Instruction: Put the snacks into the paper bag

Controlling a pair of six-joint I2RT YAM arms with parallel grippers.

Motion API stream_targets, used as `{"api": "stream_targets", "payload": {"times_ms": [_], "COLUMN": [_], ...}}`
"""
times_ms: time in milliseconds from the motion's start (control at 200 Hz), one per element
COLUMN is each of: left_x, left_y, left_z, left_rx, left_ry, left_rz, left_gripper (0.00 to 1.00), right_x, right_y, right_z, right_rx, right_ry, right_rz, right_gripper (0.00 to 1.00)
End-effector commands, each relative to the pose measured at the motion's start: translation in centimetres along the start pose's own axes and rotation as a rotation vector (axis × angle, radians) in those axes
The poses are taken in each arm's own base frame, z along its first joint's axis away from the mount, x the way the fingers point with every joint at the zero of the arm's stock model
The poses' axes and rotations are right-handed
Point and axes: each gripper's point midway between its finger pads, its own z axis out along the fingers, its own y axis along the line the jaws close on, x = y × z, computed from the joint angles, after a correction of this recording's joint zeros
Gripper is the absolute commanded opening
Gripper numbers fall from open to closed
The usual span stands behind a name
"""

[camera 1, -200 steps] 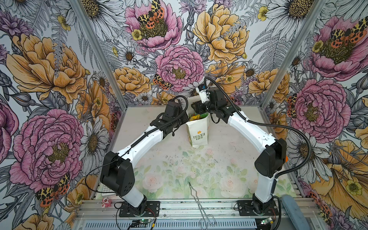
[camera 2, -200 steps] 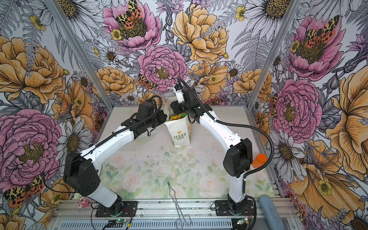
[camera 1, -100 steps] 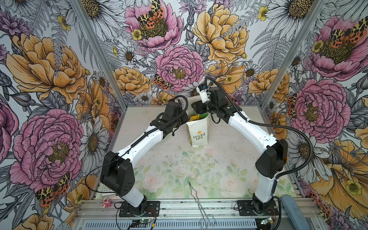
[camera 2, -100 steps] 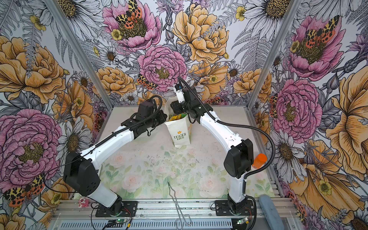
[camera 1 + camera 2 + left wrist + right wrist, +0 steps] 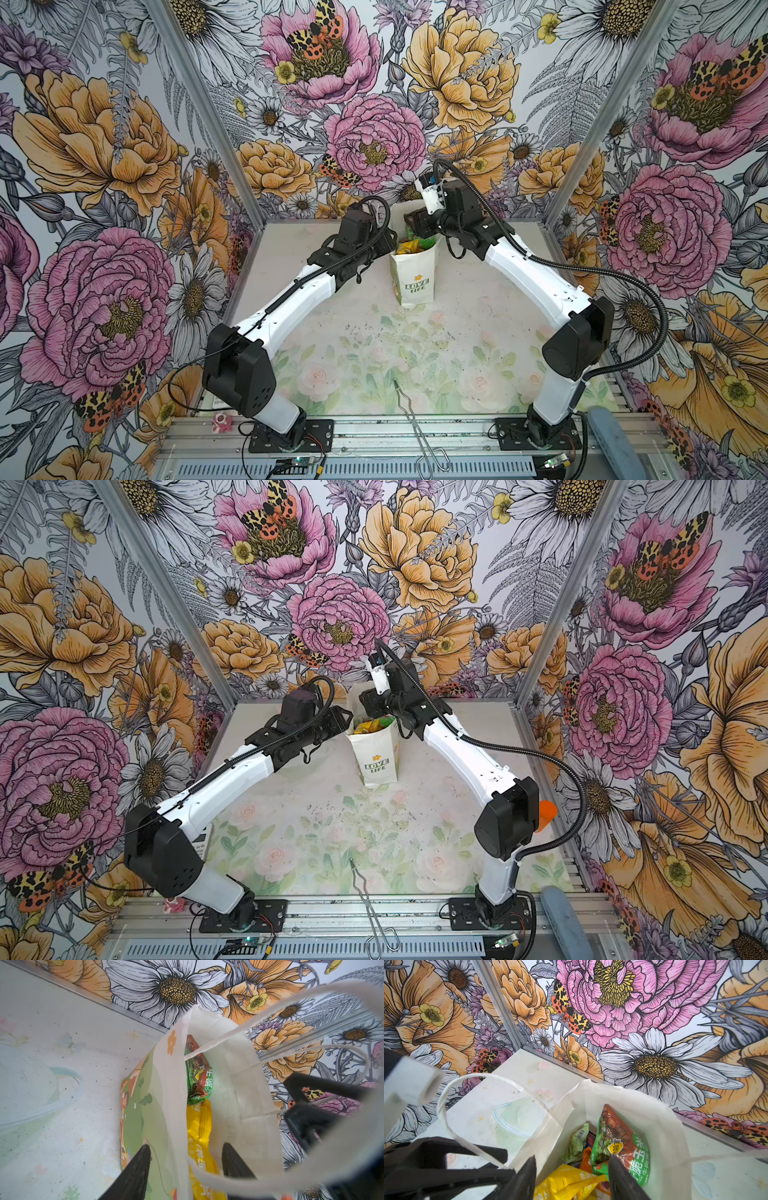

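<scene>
Close to my bases the desk [image 5: 374, 365] shows its pale rose print, and out by my right elbow an orange bottle [image 5: 547, 812] stands near the side wall. Further out, at the far middle of the desk, the paper bag [image 5: 415, 276] stands upright, its long axis vertical and mouth up, with the "LOVE LIFE" face turned back toward me. Both my arms meet at that mouth. My left pincer [image 5: 185, 1167] is parted to a middling gap and grips nothing. One finger [image 5: 135, 1169] sits outside by the green floral side and the other inside, with the bag's wall loose between them. My right pincer [image 5: 571, 1180] comes in from the opposite side, also parted. Both of its fingers are over the open mouth, above the snacks, and I see nothing pinched. Inside the bag the yellow packet [image 5: 198, 1126] lies nearest my left pincer, its long axis along the length of the mouth. Beyond it, end to end, the green-and-orange packet [image 5: 199, 1076] points toward the far rim. A small pale green packet [image 5: 576, 1142] stands on end beside them. A string handle [image 5: 446, 1103] arcs up from the rim. Behind the bag rises the flowered back wall [image 5: 374, 137].
</scene>
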Motion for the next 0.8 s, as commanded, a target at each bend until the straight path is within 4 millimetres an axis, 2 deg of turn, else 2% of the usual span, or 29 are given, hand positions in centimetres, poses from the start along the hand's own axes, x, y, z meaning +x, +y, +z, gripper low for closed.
{"api": "stream_targets", "payload": {"times_ms": [0, 245, 300, 525, 665, 796], "left_x": [-1.1, -1.9, -2.2, -3.5, -4.5, -5.0], "left_y": [-1.4, -1.9, -2.0, -1.8, -1.4, -1.2], "left_z": [-2.1, -4.9, -5.7, -9.1, -11.1, -12.5], "left_rx": [0.023, 0.01, 0.009, -0.018, -0.038, -0.049], "left_ry": [-0.043, -0.092, -0.111, -0.214, -0.278, -0.315], "left_rz": [0.027, 0.055, 0.058, 0.062, 0.084, 0.128], "left_gripper": [0.61, 0.78, 0.88, 0.98, 0.99, 0.99], "right_x": [-1.7, -2.7, -2.8, -2.7, -2.9, -1.9], "right_y": [0.2, -0.1, -0.2, -0.2, -0.9, -1.9], "right_z": [-2.3, -4.4, -4.9, -8.1, -10.5, -12.4], "right_rx": [0.021, 0.055, 0.062, 0.081, 0.128, 0.185], "right_ry": [-0.051, -0.087, -0.092, -0.112, -0.138, -0.137], "right_rz": [-0.032, -0.049, -0.062, -0.102, -0.109, -0.115], "right_gripper": [0.57, 0.62, 0.64, 0.73, 0.77, 0.82]}}
